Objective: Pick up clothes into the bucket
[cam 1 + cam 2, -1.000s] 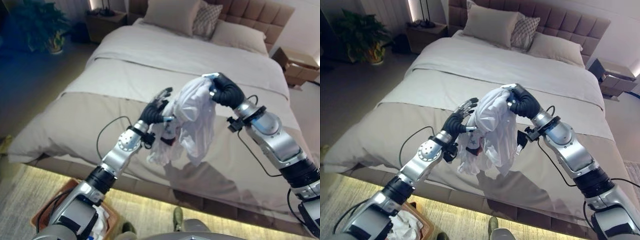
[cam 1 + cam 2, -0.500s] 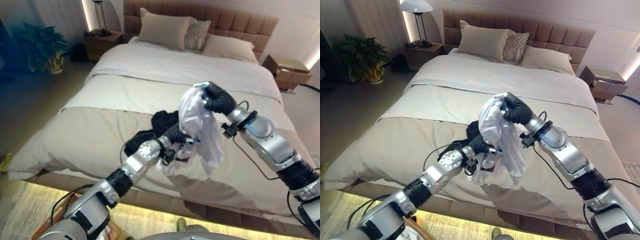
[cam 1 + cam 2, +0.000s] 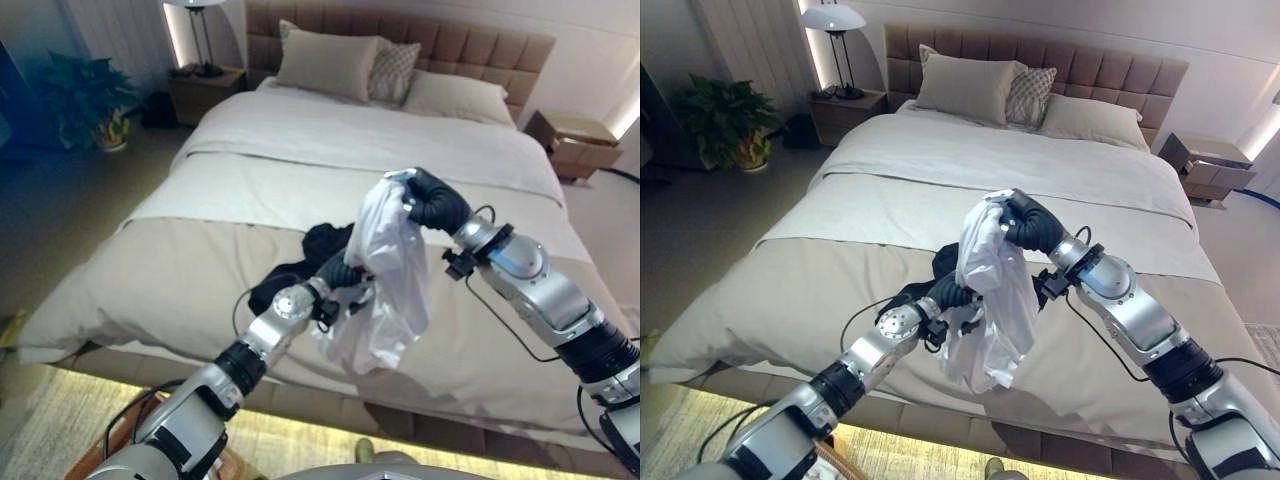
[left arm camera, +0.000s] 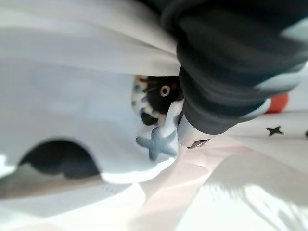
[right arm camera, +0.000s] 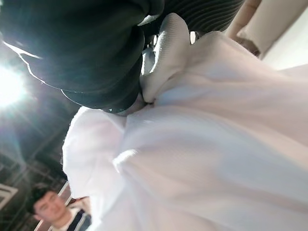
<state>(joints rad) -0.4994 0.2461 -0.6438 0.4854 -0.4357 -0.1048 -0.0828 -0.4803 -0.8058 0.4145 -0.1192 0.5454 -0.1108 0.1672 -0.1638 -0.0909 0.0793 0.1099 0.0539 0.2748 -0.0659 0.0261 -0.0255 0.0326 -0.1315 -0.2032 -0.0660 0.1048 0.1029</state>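
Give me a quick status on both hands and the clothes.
Right hand gripping white garment, raised over bed. Left hand buried in its folds. Dark garment on bed behind.

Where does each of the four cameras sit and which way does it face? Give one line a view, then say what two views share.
Left eye view: on the head, looking down at the bed; both arms show, the right hand holding up the white garment.
Right eye view: beside it, same scene; left hand against the garment.
Left wrist view: close along its dark cover at printed white cloth.
Right wrist view: close along its cover at white cloth; a person behind.
Shared: the eye views show the dark clothing on the bed.
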